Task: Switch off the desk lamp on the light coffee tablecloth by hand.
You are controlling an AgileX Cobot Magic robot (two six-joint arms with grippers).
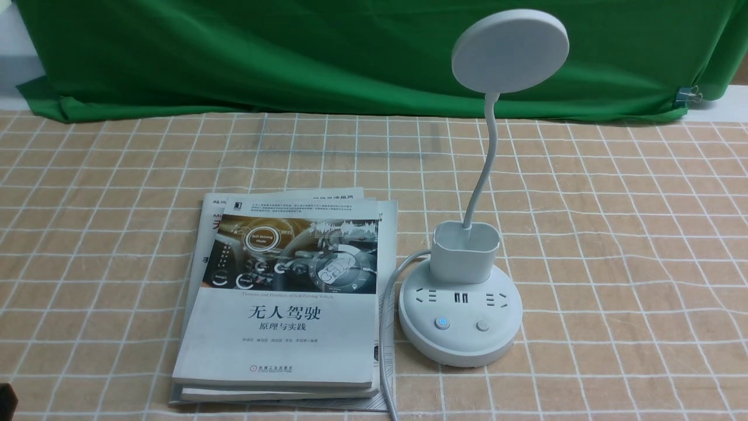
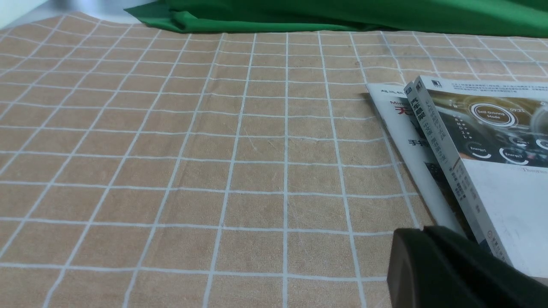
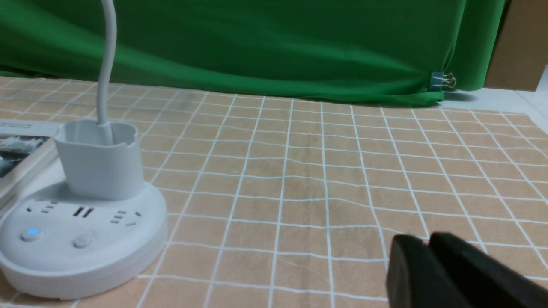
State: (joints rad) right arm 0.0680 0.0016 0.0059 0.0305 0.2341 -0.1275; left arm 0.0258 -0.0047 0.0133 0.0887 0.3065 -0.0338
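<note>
A green backdrop cloth [image 1: 292, 52] hangs across the rear of the workspace, secured by one binder clip [image 3: 441, 80] at its right end. In front of it, the light coffee tablecloth [image 1: 613, 234] covers the whole work surface.

One desk lamp [image 1: 461, 310] stands on the tablecloth, right of centre. Its round base carries two buttons; the left button [image 1: 442, 323] glows blue, the right button [image 1: 482, 325] is unlit. One oval cup sits on the rear of the base, and the thin neck rises from it to the disc head [image 1: 510, 50], which overlaps the backdrop in the front view. One white cord [image 1: 385, 316] leaves the left side of the base and runs toward the near table edge.

Three books [image 1: 280, 304] lie stacked just left of the lamp base, with the cord between them and the base.

The right gripper [image 3: 428, 256] shows only in the right wrist view, as two dark fingers [image 3: 406, 273] pressed together, holding nothing. The lamp base is well apart from these fingers, to their left, with only bare cloth between.

The left gripper [image 2: 426, 252] shows in the left wrist view as two dark fingers [image 2: 406, 265] pressed together and empty. The near corner of the book stack lies just beside these fingers, on their right; bare cloth extends ahead and to their left up to the backdrop.

Right of the lamp, the tablecloth is free to its right edge.
</note>
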